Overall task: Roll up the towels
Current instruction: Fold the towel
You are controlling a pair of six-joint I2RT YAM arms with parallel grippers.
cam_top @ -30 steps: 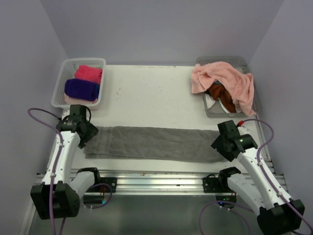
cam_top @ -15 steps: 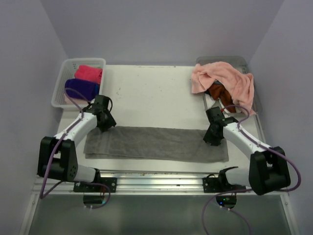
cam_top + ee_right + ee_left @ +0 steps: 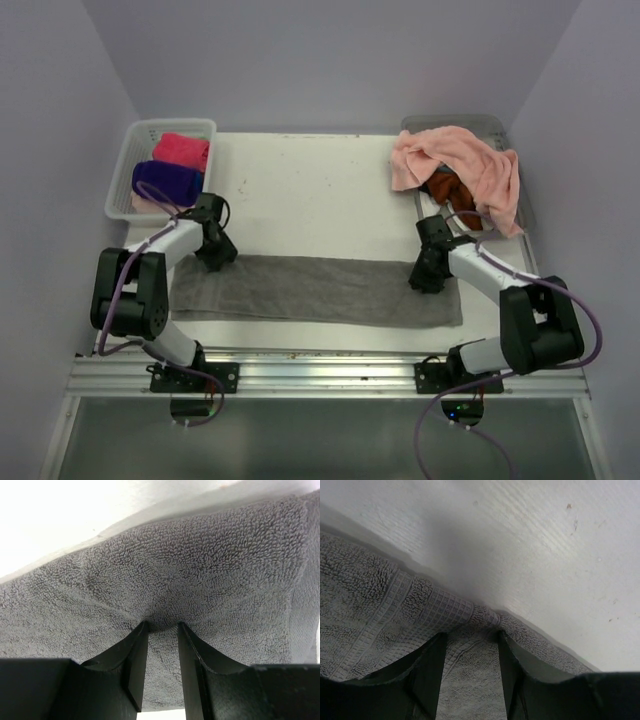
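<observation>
The grey towel [image 3: 315, 290] lies flat and long, closest to the arms. It is not rolled yet. The left claw [image 3: 470, 639] is about half open at its far left edge. The right claw [image 3: 161, 627] is almost closed and pinches a little bump near its far right edge. Behind the grey towel on the left, a white basket [image 3: 125, 170] holds a purple roll [image 3: 165, 182] and a hot pink roll [image 3: 182, 150], both done. Behind it on the right, a salmon pink towel [image 3: 460, 160] and a rust orange towel [image 3: 462, 205] wait, crumpled.
</observation>
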